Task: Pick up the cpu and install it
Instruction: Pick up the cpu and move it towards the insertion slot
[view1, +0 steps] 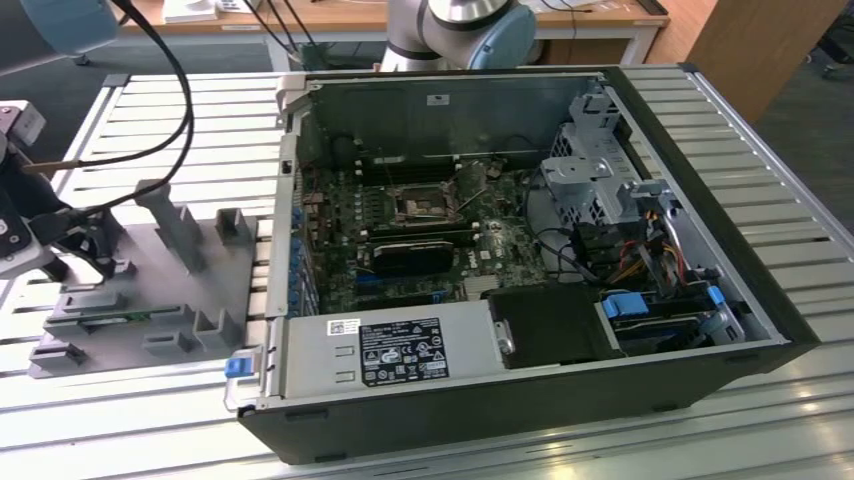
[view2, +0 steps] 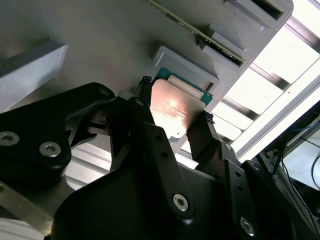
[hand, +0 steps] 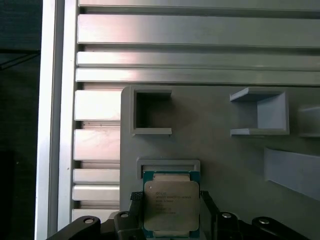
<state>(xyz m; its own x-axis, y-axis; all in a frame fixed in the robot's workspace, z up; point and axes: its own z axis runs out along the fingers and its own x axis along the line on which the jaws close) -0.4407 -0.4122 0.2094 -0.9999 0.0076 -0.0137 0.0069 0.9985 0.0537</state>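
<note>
Two black fingers (view2: 152, 135) of the end effector (view2: 176, 100), closed on the cpu (view2: 175, 115) from opposite edges; no gap to see at either side in both wrist views, so judged as clamped. Cpu seated flat in a shallow recess of the grey fixture tray (hand: 225, 150), silver top up, between the two fingers, with the raised wall of the recess just beyond them. Tray lying on the slatted counter (hand: 200, 30); in the exterior view, open computer case (view1: 534, 200) well apart from the end effector, towards the exterior view's right, with a square socket (view1: 424, 203) on its board.

For a good pick, hold by the thin edges only, with nothing pressing on the silver top. Check for equal finger height and a hold near the middle of each edge, to avoid turning of the chip in the grip. Use modest force: enough against slipping of a smooth, flat, light part, not more. Raise straight out of the recess, without dragging on its wall, and hold the chip level.
</note>
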